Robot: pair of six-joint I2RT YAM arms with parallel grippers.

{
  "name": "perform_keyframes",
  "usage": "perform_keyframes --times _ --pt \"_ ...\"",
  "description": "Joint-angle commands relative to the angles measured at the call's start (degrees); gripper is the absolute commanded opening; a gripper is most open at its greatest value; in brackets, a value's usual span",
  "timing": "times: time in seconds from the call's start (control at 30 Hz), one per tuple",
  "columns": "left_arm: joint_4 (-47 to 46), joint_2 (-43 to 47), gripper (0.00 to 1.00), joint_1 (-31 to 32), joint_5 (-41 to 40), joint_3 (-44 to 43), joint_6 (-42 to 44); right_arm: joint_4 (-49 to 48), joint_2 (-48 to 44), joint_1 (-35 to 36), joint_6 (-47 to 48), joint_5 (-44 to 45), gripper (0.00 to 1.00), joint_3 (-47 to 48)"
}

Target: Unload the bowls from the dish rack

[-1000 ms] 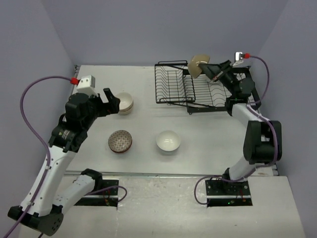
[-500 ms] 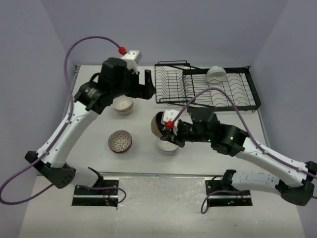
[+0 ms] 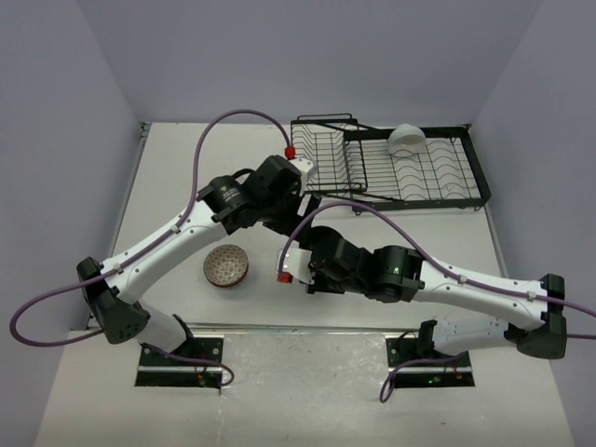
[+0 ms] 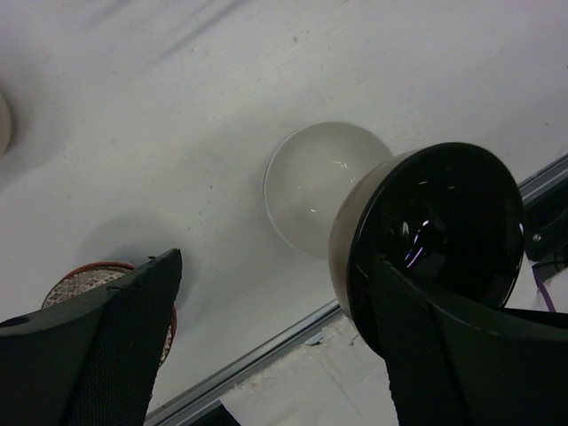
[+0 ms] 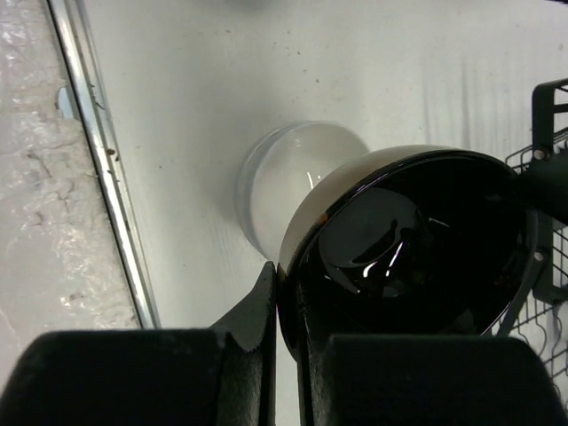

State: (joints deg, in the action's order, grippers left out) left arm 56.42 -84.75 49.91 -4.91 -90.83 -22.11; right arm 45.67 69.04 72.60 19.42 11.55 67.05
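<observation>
Right end effector [image 5: 282, 297] is pinching the rim of the dark bowl [image 5: 408, 240], holding it tilted in the air in front of the rack [image 3: 438, 191], just over a white bowl [image 4: 311, 186] sitting on the table [image 3: 177, 186]. Left end effector [image 4: 275, 266] is spreading wide beside the dark bowl, one finger close to it, contact unclear. Patterned bowl [image 3: 226, 265] is sitting further left of the rack. An upturned bowl [image 3: 406, 138] is resting in the rack's back row.
</observation>
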Motion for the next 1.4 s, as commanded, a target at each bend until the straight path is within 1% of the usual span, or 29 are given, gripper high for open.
perform_keyframes --times 0.0,0.03,0.1,0.13,0.23,0.3,0.33,0.43,0.5,0.53,0.67,0.73,0.77,0.8,0.83,0.87,0.9,0.97,1.0,1.07,1.1,1.17,1.2,1.23,1.27,1.3,1.33,1.37 --pt "-1.3 2.0 0.82 0.1 1.5 1.5 -0.7 -4.2 -1.3 0.4 3.3 6.8 0.00 3.0" --pt "-1.3 1.3 0.73 0.6 1.4 1.9 -0.7 -4.7 -1.2 0.4 3.8 7.9 0.00 3.1" --pt "-1.5 0.8 0.66 0.6 0.9 2.3 -0.8 -5.5 -1.0 0.4 4.5 9.2 0.00 3.6" --pt "-1.6 0.2 0.57 0.8 0.9 2.6 -0.9 -5.9 -0.9 0.4 4.7 9.6 0.00 3.9" --pt "-1.7 -0.9 0.47 1.2 -0.2 2.5 -1.1 -7.3 -0.2 0.4 5.8 11.3 0.00 4.8" --pt "-1.8 -1.2 0.38 1.2 -1.0 2.4 -1.1 -7.6 0.2 0.4 6.2 12.0 0.00 5.2" --pt "-2.0 -1.5 0.27 1.2 -1.0 2.4 -1.1 -8.0 0.7 0.4 6.3 12.5 0.00 5.4" --pt "-2.4 -2.1 0.10 1.2 -1.1 2.3 -0.8 -9.6 1.6 0.4 7.1 13.5 0.00 5.7" --pt "-2.4 -2.6 0.09 1.2 -1.2 2.1 -0.7 -10.4 2.2 0.4 7.5 13.9 0.00 6.1" --pt "-2.3 -2.9 0.00 1.2 -1.4 2.1 -0.7 -10.6 2.5 0.4 7.5 14.2 0.00 6.2" --pt "-1.8 -2.9 0.00 1.2 -4.3 2.1 -0.7 -11.5 3.9 0.4 8.0 16.5 0.00 7.1" --pt "-1.8 -1.7 0.00 1.2 -7.2 2.1 -1.4 -12.4 4.0 0.4 8.1 17.4 0.01 6.7" --pt "-2.5 -1.0 0.00 1.2 -8.3 2.1 -1.6 -13.2 3.7 0.4 8.1 17.7 0.08 6.3" --pt "-2.9 -0.3 0.00 1.2 -10.4 2.1 -2.1 -14.0 3.0 0.4 8.2 17.8 0.47 5.9" --pt "-3.2 0.9 0.00 1.0 -11.3 1.6 -2.8 -15.2 2.6 0.4 8.6 18.1 0.76 5.2" --pt "-3.4 1.4 0.00 0.6 -12.3 1.3 -3.1 -17.6 1.9 0.4 8.9 18.3 0.89 3.7" --pt "-3.5 2.1 0.00 -0.4 -13.3 0.8 -3.6 -18.2 0.9 0.3 9.1 18.4 0.99 3.3" --pt "-3.9 2.8 0.00 -1.9 -13.5 0.0 -3.9 -19.3 0.2 0.0 9.1 19.7 0.99 2.5" --pt "-4.3 3.8 0.00 -3.8 -13.5 0.1 -4.1 -19.7 -0.2 -0.3 9.1 21.3 0.99 2.3" --pt "-6.5 5.2 0.00 -6.7 -11.1 1.3 -4.3 -20.9 -2.2 -1.0 8.8 22.2 0.99 1.1" --pt "-7.6 7.0 0.00 -10.7 -9.5 2.1 -4.3 -21.3 -3.2 -1.3 8.6 22.9 0.99 0.6" --pt "-10.1 8.7 0.00 -15.1 -7.2 4.1 -4.5 -23.2 -6.6 -2.2 7.7 24.0 0.99 -1.0" --pt "-11.0 9.9 0.00 -20.0 -6.7 4.8 -4.7 -24.0 -8.0 -2.6 7.1 24.6 0.99 -1.6" --pt "-11.8 10.0 0.00 -22.6 -5.8 5.2 -4.9 -25.4 -11.0 -3.0 5.8 25.1 0.99 -2.8" --pt "-12.9 10.0 0.00 -25.6 -3.3 5.6 -5.3 -26.2 -12.5 -3.9 4.8 25.2 0.99 -3.3" --pt "-14.0 9.7 0.00 -31.4 -1.5 6.8 -5.8 -27.0 -14.1 -4.6 2.7 25.1 0.99 -3.8" --pt "-15.1 9.3 0.00 -34.0 -0.2 7.4 -6.5 -28.5 -16.9 -5.7 1.3 24.8 0.99 -5.1" --pt "-17.4 8.2 0.00 -39.0 2.5 9.2 -8.0 -29.1 -18.2 -6.4 0.0 24.3 0.99 -5.6"
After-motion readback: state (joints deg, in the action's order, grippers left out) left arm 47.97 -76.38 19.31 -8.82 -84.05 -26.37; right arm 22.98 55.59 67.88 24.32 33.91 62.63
